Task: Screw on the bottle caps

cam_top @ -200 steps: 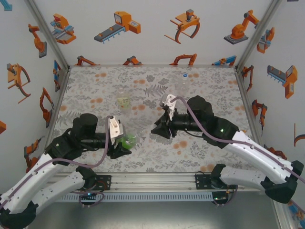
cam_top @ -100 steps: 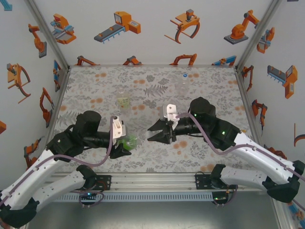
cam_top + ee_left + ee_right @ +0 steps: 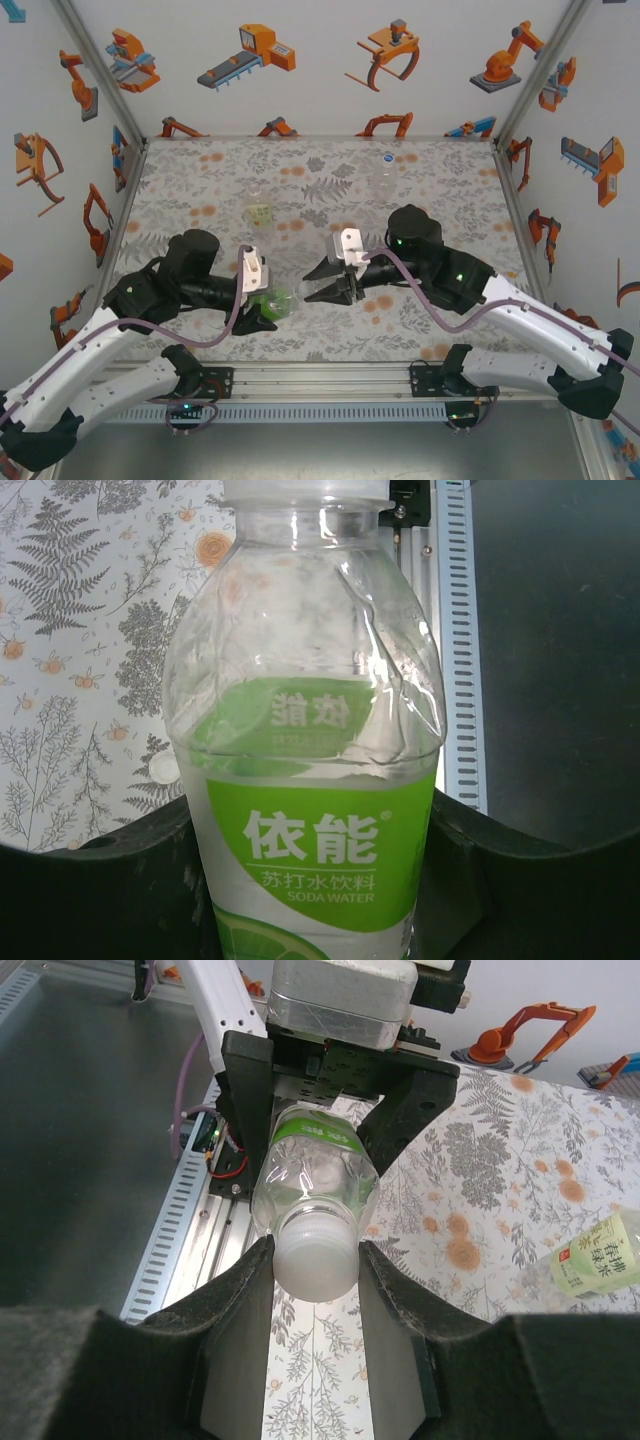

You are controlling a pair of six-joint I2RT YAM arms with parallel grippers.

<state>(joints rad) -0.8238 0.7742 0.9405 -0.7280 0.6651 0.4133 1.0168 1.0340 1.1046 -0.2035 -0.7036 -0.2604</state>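
My left gripper [image 3: 258, 308] is shut on the body of the bottle with the bright green label [image 3: 272, 299], which it holds tilted, neck toward the right arm. In the left wrist view this bottle [image 3: 310, 780] stands between the dark fingers [image 3: 470, 880]. A white bottle cap [image 3: 315, 1255] sits on its neck, with my right gripper [image 3: 315, 1280] shut on the cap from both sides. From above, the right gripper [image 3: 308, 290] meets the bottle's mouth. A pale yellow-green bottle [image 3: 260, 213] stands further back, and a colourless bottle [image 3: 384, 175] with a cap [image 3: 388, 157] stands near the far wall.
The flowered table mat [image 3: 440, 190] has free room at the back left and right. An aluminium rail [image 3: 320, 380] runs along the near edge by the arm bases. The pale yellow-green bottle [image 3: 598, 1255] also shows at the right of the right wrist view.
The right gripper has moved left and toward the near edge, to the green bottle's neck, carrying the cap onto it. The left arm has shifted slightly right with the bottle.
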